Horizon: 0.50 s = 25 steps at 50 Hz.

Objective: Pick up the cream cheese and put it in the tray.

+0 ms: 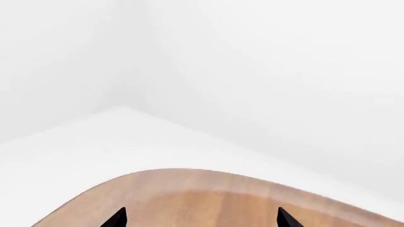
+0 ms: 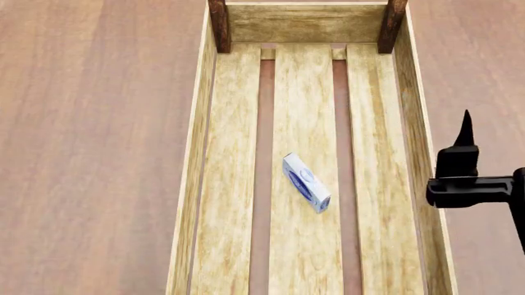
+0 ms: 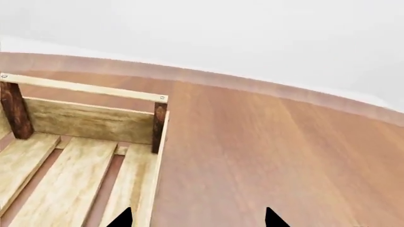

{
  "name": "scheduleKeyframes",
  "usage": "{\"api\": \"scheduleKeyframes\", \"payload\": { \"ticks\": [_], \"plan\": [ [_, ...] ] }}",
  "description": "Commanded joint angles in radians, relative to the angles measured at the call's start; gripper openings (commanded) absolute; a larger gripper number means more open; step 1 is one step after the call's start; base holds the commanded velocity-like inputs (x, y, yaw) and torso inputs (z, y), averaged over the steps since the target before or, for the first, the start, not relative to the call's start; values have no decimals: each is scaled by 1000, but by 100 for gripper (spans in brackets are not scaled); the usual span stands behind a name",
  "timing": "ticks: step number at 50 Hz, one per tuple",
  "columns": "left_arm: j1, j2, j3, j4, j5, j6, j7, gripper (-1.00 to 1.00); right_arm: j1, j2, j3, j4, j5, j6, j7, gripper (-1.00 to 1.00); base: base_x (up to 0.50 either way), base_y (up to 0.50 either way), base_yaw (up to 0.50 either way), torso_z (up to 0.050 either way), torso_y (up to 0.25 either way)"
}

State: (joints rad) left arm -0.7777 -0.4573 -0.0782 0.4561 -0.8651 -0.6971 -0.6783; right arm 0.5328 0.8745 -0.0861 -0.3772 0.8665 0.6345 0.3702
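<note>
The cream cheese (image 2: 306,182), a small pale box with a dark blue oval logo, lies tilted on the middle floor board of the tray (image 2: 199,153). Nothing is touching it. The tray is a long crate of light slats with dark brown corner posts (image 2: 218,24). My right gripper (image 2: 461,161) hangs over the tray's right wall, to the right of the box and apart from it. In the right wrist view it (image 3: 196,220) is open with nothing between its tips, short of the tray's far corner (image 3: 159,120). My left gripper (image 1: 200,220) is open and holds nothing, over bare table.
The wooden table (image 2: 82,153) stretches to both sides of the tray. The left wrist view shows the table's rounded edge (image 1: 189,172) with white floor and walls beyond. The right wrist view shows the table's far edge (image 3: 265,85).
</note>
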Motion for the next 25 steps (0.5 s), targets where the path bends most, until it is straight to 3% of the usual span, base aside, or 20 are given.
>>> {"api": "scheduleKeyframes", "payload": {
  "ticks": [1,6,12,17,25],
  "plan": [
    [-94,34,-128,-28,-169,-39,-16,100,-61,-18,111,-23,30,-72,62,100,0,0,0,0,0],
    [-114,109,-283,-43,-245,68,-71,100,-73,-16,110,-31,31,-77,53,100,0,0,0,0,0],
    [-211,136,-386,-98,-299,120,-179,100,-85,-12,118,-64,38,-80,57,100,0,0,0,0,0],
    [-305,77,-441,-100,-283,125,-303,100,-146,-19,146,-117,30,-123,59,100,0,0,0,0,0],
    [-412,-46,-568,-32,-401,86,-497,100,-251,-44,164,-153,-14,-203,28,100,0,0,0,0,0]
  ]
}}
